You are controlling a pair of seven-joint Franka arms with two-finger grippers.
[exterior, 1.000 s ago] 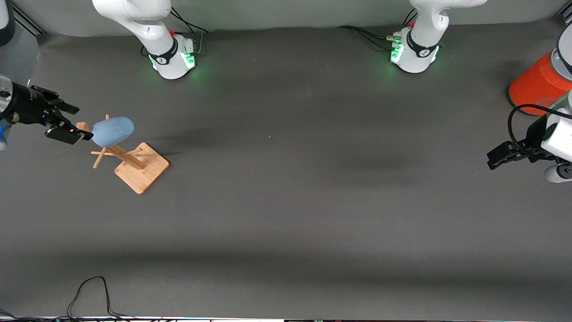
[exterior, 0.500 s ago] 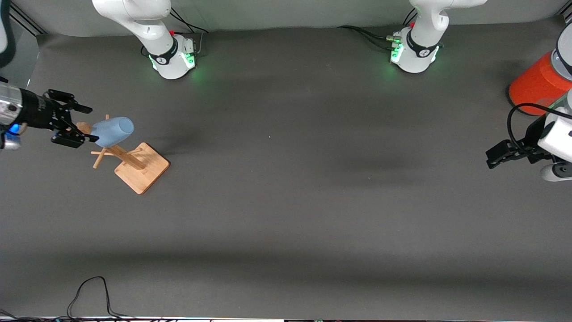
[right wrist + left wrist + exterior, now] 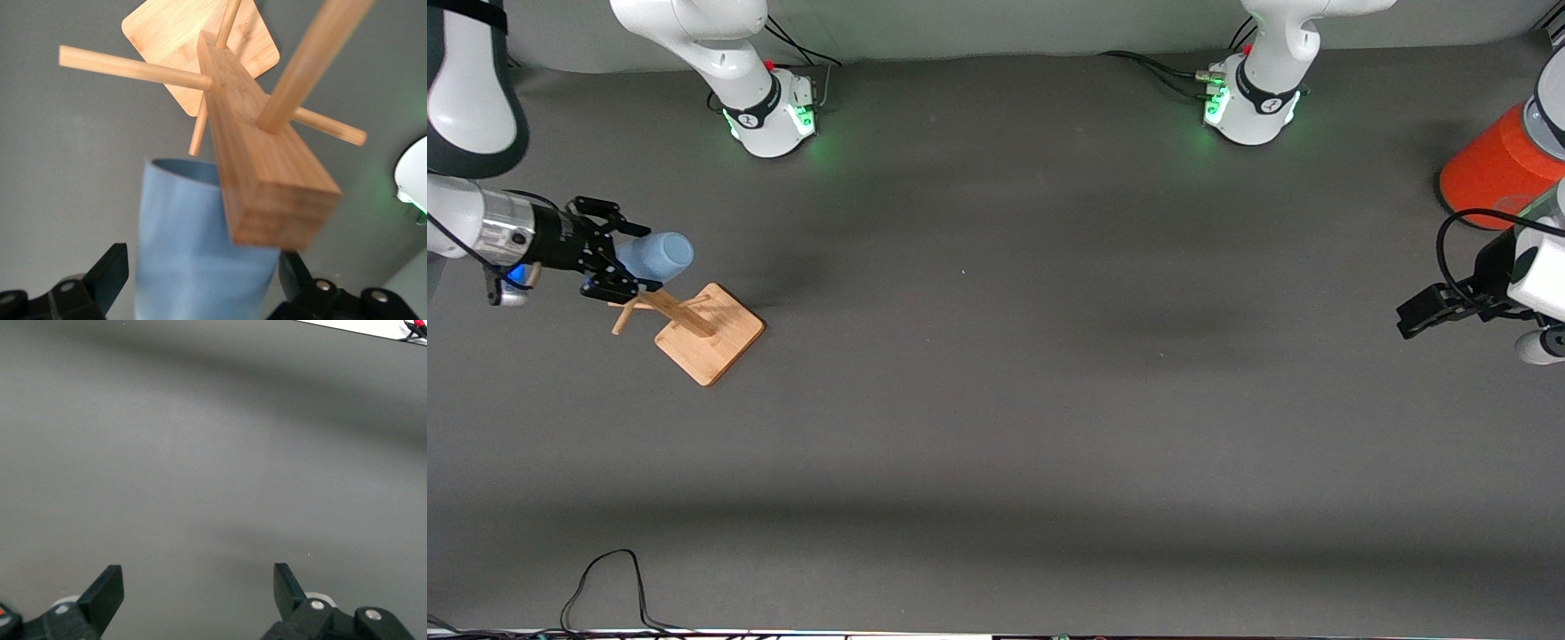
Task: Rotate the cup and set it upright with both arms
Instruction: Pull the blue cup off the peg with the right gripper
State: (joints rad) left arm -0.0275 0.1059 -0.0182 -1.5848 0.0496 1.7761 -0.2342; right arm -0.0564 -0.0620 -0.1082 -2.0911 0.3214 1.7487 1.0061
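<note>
- Right gripper [image 3: 624, 259] at the right arm's end of the table, fingers spread, straddling the closed end of the cup [image 3: 655, 256]; one finger at the cup's 12 o'clock, the other at its 6. Not clamped: right wrist view shows gaps between each finger and the cup wall.
- Same gripper [image 3: 203, 277] seen from its wrist: cup [image 3: 200, 260] sits between the two black fingers [image 3: 110, 273], wooden post block partly covering it.
- Cup light blue, lying tilted on a peg of the wooden rack [image 3: 694, 324], mouth toward 3 o'clock in the front view, base toward the gripper at 9.
- Rack: square bamboo base plate [image 3: 711, 336] on the table mat [image 3: 996, 400], leaning post with thin cross pegs. Base plate at roughly 5 o'clock from the cup, nearer the front camera.
- Rack [image 3: 253, 133] in the right wrist view: post end close up, pegs radiating out, base plate farther off.
- Left gripper [image 3: 1421, 313] at the left arm's end of the table, about 3 o'clock across the mat from the cup, well apart from it. Waiting.
- Left gripper [image 3: 199, 590] from its wrist: fingers wide apart, nothing between them, only bare mat [image 3: 213, 453] below.
- Orange-red can [image 3: 1494, 164] at about 1 o'clock from the left gripper, at the table edge.
- Loose black cable [image 3: 605, 578] on the mat at about 6 o'clock from the rack, close to the front camera.
</note>
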